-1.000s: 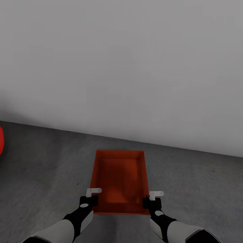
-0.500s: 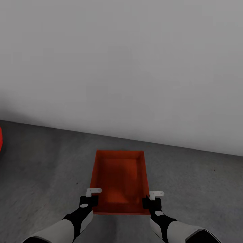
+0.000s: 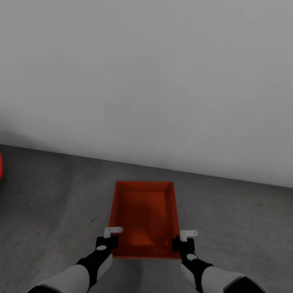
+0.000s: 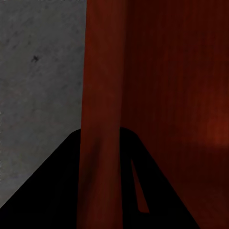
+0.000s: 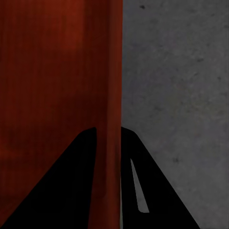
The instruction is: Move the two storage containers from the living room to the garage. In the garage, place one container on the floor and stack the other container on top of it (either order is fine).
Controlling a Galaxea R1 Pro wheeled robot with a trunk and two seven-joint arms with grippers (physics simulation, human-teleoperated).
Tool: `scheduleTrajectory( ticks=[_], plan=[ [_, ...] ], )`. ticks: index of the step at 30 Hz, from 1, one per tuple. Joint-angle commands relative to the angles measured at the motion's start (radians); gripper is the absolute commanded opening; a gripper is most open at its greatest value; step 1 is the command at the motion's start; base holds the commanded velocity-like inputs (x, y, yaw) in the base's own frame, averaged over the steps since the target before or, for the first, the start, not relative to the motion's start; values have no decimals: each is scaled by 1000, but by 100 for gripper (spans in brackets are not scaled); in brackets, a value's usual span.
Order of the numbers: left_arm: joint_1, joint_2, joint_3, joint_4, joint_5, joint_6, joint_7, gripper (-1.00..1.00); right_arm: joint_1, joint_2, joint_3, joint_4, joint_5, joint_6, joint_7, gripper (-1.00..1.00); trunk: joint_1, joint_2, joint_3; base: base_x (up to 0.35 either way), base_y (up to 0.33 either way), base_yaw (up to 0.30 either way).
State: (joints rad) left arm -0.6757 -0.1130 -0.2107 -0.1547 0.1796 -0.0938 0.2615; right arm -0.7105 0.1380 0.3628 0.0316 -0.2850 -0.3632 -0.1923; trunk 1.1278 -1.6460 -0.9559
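Nothing has shifted in the last second except the red shape [image 3: 1, 166] at the far left edge of the head view, which shows a slightly thinner sliver. One orange-red container [image 3: 144, 215] sits out in front of the robot above the dark grey floor [image 3: 49, 195], its far end toward the plain white wall [image 3: 146, 81]. The left gripper [image 3: 109, 242] is clamped on the container's left side wall near the near corner, one finger on each side of it. The right gripper [image 3: 183, 243] is clamped the same way on the right side wall. Whether the container touches the floor is unclear.
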Motion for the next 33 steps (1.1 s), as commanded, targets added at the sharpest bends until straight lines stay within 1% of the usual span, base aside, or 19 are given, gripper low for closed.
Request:
scheduleTrajectory(
  ticks=[1, 28, 32, 33],
  plan=[
    [0, 0, 19, 3, 24, 0, 4, -100, -1, 0, -12, 1, -22, -14, -6, -100, 5, 0, -1, 0, 0, 0],
    [-1, 0, 19, 3, 24, 1, 4, -100, -1, -1, -12, 1, -19, -14, -6, -100, 5, 0, -1, 0, 0, 0],
    [0, 0, 19, 3, 36, 3, 4, -100, -1, -1, -12, 1, -16, -14, -6, -100, 5, 0, -1, 0, 0, 0],
    [-1, 0, 19, 3, 41, 3, 4, -100, -1, -1, -12, 1, -14, -14, -6, 100, 5, 0, -1, 0, 0, 0]
  ],
)
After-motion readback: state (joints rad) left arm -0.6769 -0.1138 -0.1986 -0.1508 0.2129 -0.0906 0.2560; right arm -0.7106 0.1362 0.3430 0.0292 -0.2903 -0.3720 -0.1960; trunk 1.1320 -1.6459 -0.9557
